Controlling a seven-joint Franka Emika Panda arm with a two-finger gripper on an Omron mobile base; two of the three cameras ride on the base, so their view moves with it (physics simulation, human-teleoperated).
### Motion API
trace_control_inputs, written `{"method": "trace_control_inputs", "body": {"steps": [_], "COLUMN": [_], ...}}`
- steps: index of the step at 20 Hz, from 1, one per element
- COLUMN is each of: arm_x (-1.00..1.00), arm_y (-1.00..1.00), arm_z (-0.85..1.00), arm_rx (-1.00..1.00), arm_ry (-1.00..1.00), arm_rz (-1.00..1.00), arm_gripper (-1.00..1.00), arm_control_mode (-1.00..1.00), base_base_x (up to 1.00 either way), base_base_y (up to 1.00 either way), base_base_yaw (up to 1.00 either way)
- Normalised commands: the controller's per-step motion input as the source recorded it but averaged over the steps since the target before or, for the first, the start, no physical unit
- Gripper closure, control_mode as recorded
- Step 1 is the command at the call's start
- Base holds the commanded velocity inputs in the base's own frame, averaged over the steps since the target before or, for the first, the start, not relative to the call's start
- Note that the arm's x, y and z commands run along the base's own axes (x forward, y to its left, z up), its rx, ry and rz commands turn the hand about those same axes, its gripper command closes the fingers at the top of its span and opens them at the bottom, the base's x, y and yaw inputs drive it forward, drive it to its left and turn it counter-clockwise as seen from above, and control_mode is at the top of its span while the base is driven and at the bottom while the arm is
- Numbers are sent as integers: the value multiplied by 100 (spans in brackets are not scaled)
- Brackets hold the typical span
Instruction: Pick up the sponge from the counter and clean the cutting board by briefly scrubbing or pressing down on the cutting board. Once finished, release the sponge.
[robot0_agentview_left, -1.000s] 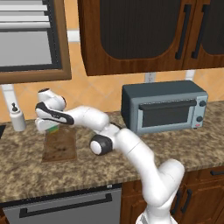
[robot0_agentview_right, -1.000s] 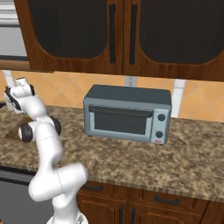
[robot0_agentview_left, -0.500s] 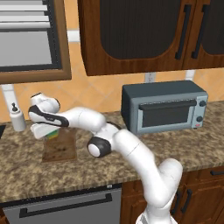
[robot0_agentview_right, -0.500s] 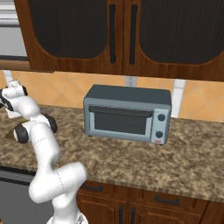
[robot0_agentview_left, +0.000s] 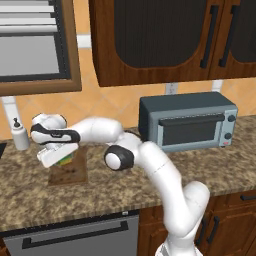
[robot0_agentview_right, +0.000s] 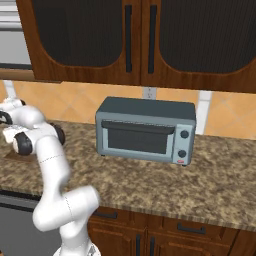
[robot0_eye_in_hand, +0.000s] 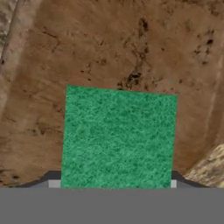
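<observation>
Sponge held low over the cutting board, ready to press

In the hand view the gripper (robot0_eye_in_hand: 113, 186) is clenched on the sponge (robot0_eye_in_hand: 118, 138), its green face square to the camera; straight beyond it lies the brown cutting board (robot0_eye_in_hand: 131, 52), so the pressing move runs along the gripper's own axis, downward; in the left base view the board (robot0_agentview_left: 70, 172) rests on the counter (robot0_agentview_left: 150, 195), its long axis running away toward the wall; the toaster oven (robot0_agentview_left: 187, 120) stands well apart to the right

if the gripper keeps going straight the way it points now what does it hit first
Most likely the cutting board: the gripper holds the sponge right over it, so the sponge would press onto the wood first.
</observation>
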Motion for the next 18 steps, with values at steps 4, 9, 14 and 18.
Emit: {"method": "trace_control_inputs", "body": {"steps": [4,9,14,18], "arm_x": [-95,-91,-87,-58], "arm_y": [-60,-44,-40,-44], "arm_z": [-69,-80,-74,-67], "arm_rx": [17,21,22,14], "arm_ry": [0,0,0,3], "arm_rz": [0,0,0,0], "arm_gripper": [100,100,100,100], "arm_control_mode": [-100,-100,-100,-100], "base_base_x": [0,0,0,0], "base_base_y": [0,0,0,0], "base_base_yaw": [0,0,0,0]}}
